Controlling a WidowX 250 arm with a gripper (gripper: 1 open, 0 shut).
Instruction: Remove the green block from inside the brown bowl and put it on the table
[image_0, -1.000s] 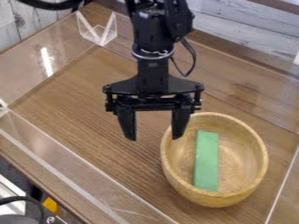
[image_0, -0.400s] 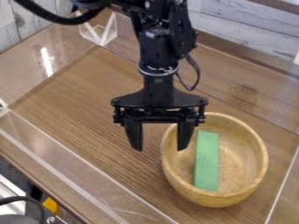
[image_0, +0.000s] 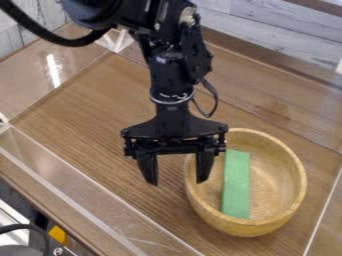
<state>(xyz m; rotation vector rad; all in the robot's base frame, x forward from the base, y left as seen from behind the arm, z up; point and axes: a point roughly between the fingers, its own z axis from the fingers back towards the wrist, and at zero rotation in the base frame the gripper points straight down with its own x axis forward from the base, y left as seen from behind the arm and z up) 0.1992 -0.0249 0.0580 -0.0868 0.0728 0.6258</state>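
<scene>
The brown bowl (image_0: 283, 205) sits on the table (image_0: 80, 115) at the lower right. Inside it, the green block (image_0: 238, 182) lies flat along the floor, running from near rim to far rim. My gripper (image_0: 178, 169) points straight down with its jaws open and nothing between them. It hangs over the bowl's left edge. One of its fingers (image_0: 203, 166) is just inside the left rim, left of the block. The other stands outside the bowl above the table. I see no contact with the block.
Low clear acrylic walls (image_0: 60, 170) edge the table along the front left and the back. A clear triangular stand (image_0: 118, 38) is at the back. Bare wood lies left of and behind the bowl.
The gripper has come down toward the bowl's left rim, staying open. The bowl and the green block have not moved.
</scene>
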